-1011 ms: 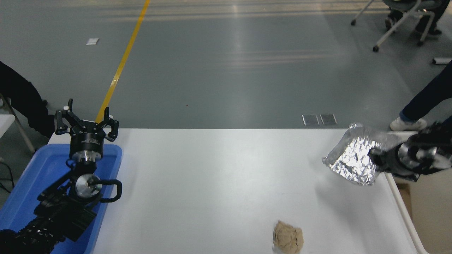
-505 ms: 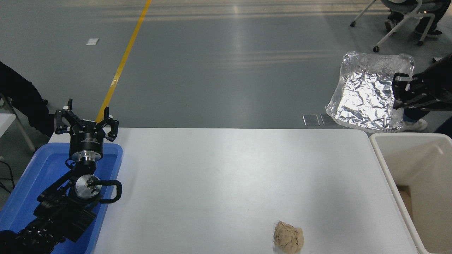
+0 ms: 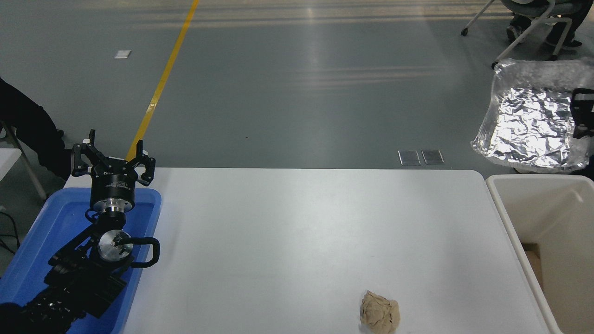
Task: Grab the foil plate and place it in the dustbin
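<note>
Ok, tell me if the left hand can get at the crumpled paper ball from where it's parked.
Probably yes: the left hand sits over the blue tray, and only bare white table lies between it and the paper ball.

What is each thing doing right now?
Foil plate: held up in the air, tilted, above the bin's far end.
Right gripper: shut on the plate's edge.
Left gripper: open, parked over the blue tray.
Bin: open on top, plate not in it yet.
Paper ball: crumpled, lying on the table.
</note>
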